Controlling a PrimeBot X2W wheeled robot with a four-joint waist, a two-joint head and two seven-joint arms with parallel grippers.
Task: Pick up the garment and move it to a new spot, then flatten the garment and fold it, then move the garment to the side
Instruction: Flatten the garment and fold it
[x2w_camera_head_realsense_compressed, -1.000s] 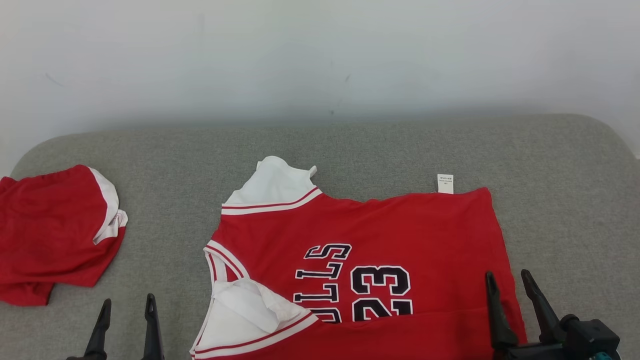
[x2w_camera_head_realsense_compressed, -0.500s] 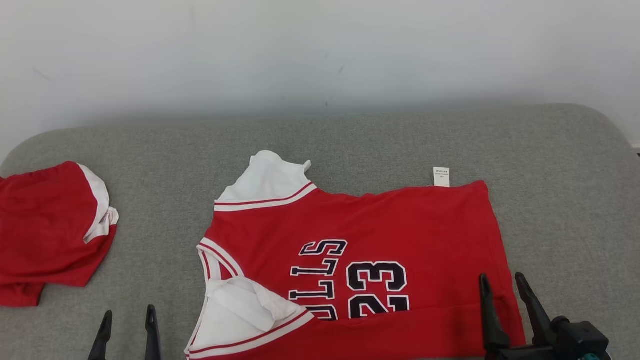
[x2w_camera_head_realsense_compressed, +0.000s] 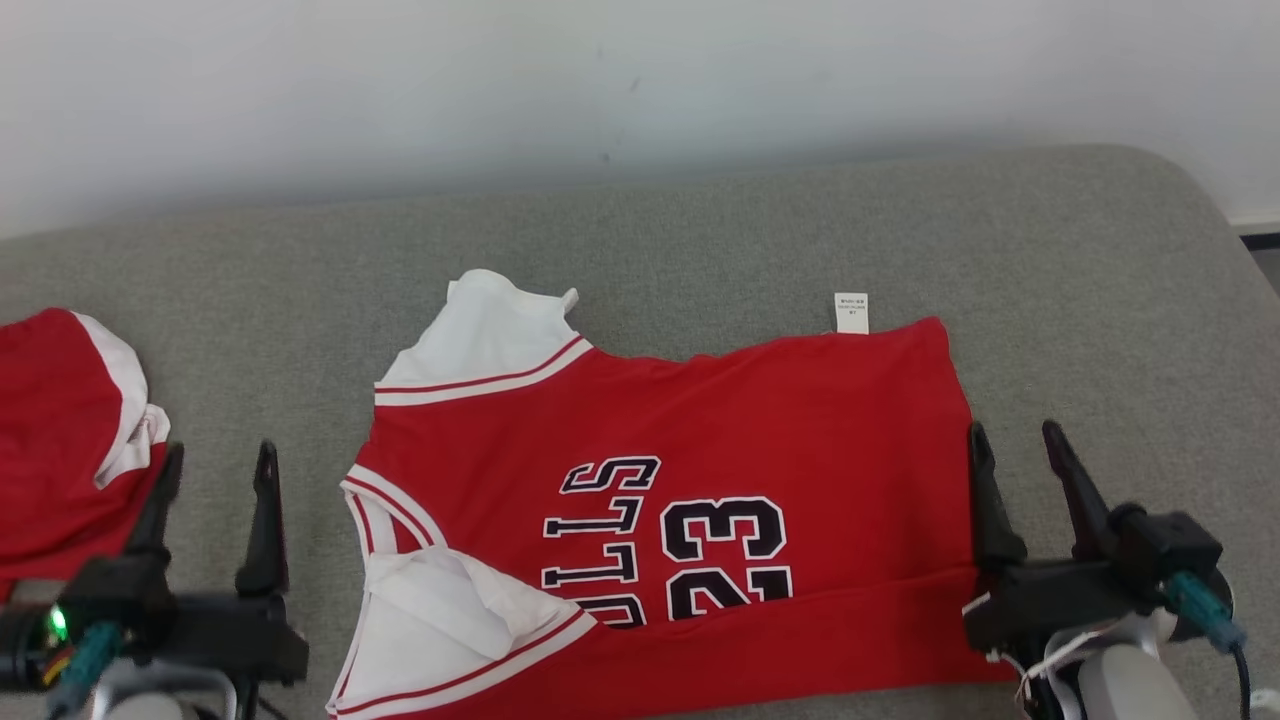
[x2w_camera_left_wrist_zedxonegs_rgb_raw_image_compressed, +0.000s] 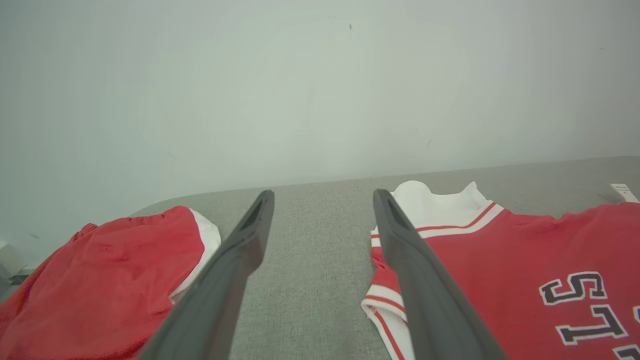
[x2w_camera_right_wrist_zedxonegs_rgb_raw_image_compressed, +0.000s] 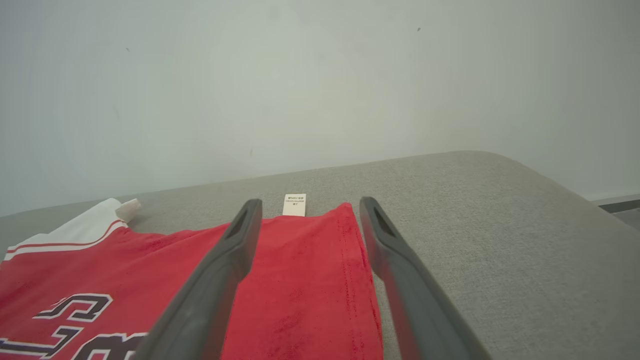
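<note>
The garment is a red jersey with white trim and dark "23" lettering, lying flat on the grey cushion. Its near edge is folded up over part of the lettering. My left gripper stands open over bare cushion left of the jersey's armhole, holding nothing. My right gripper is open at the jersey's right hem, one finger over the red cloth and one over the cushion. In the left wrist view the left gripper frames bare cushion beside the garment. In the right wrist view the right gripper straddles the edge of the garment.
A second red and white piece of clothing lies crumpled at the far left, also in the left wrist view. A white label sticks out at the jersey's far edge. A pale wall rises behind the cushion, whose right end is rounded.
The head camera has shifted, so the whole picture slid left and up. Both grippers have come forward along the cushion and show more fully, still open. The jersey lies as before.
</note>
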